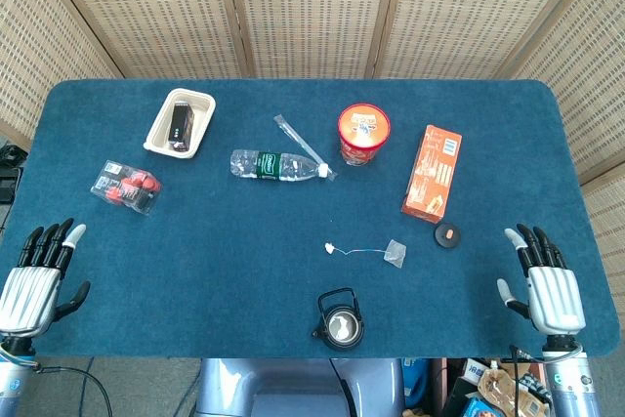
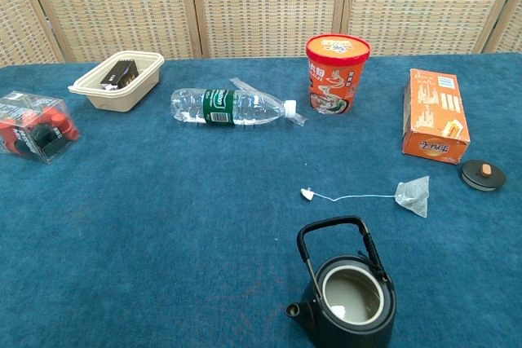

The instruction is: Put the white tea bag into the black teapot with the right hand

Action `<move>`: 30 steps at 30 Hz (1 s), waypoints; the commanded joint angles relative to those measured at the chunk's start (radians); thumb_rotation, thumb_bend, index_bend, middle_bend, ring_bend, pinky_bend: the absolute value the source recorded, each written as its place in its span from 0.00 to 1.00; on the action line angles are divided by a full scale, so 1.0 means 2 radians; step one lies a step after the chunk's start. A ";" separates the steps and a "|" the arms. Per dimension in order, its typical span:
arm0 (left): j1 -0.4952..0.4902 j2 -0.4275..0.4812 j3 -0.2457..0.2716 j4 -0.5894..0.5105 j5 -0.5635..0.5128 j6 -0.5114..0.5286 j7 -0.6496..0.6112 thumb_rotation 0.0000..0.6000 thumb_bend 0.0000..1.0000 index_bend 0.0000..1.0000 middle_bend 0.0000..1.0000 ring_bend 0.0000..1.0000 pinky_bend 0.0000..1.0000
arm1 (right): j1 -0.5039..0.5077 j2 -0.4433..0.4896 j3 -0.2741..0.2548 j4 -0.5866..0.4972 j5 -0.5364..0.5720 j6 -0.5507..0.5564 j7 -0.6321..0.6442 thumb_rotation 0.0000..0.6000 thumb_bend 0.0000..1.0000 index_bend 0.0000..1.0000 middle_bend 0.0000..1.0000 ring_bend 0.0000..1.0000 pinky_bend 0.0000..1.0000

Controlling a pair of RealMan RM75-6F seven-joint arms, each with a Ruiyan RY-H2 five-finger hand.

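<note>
Not yet reaching: my right hand point(image 1: 549, 285) is hovering over the near right table edge, fingers spread, holding nothing. White tea bag point(image 2: 413, 195) is lying just beyond the black teapot point(image 2: 352, 295), whose lid seems off. Next: pinching the bag.

Looks like a staged robot test setup, not a home. Blue-covered bench point(image 1: 117, 280) walled by woven screens point(image 1: 312, 7) along its far edge. Loose cables point(image 1: 68, 373) below the near edge.
</note>
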State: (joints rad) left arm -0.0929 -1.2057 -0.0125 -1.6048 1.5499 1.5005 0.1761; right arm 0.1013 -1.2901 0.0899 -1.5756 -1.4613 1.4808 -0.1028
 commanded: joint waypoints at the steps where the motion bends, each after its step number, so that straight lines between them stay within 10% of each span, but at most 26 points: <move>1: 0.000 0.000 -0.001 0.001 -0.001 -0.001 0.000 1.00 0.37 0.03 0.00 0.00 0.00 | 0.000 0.000 0.000 -0.001 0.000 0.000 0.000 1.00 0.51 0.13 0.15 0.00 0.20; 22: -0.001 0.008 -0.007 -0.002 -0.008 -0.001 0.000 1.00 0.37 0.03 0.00 0.00 0.00 | 0.008 0.008 0.004 -0.006 -0.006 -0.005 0.001 1.00 0.51 0.13 0.16 0.01 0.20; 30: -0.007 0.014 -0.012 -0.006 -0.011 -0.004 0.008 1.00 0.37 0.03 0.00 0.00 0.00 | 0.051 0.046 0.019 -0.025 -0.028 -0.052 0.037 1.00 0.51 0.13 0.29 0.18 0.31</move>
State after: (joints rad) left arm -0.1049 -1.1787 -0.0361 -1.6160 1.5276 1.4929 0.1908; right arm 0.1722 -1.2250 0.1158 -1.6116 -1.5007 1.4106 -0.0555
